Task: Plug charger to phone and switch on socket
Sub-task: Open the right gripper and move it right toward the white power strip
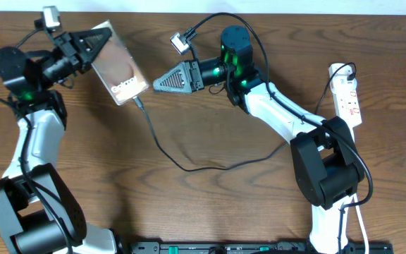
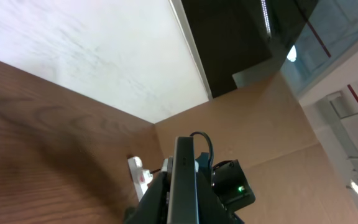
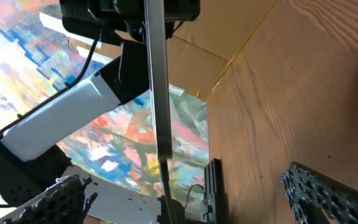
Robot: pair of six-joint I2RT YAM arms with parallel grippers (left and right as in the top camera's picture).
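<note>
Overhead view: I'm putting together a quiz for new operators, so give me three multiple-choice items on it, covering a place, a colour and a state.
1. Where on the table does the power strip lie?
A. left end
B. middle
C. right end

2. What colour is the strip's body?
A. black
B. white
C. blue

3. What state is the phone in?
A. held in the left gripper
B. lying flat, untouched
C. propped against the strip

Answers:
1. C, because the strip lies by the table's right edge.
2. B, because its casing is white with small red marks.
3. A, because the left gripper is clamped on one end of the phone.
</note>
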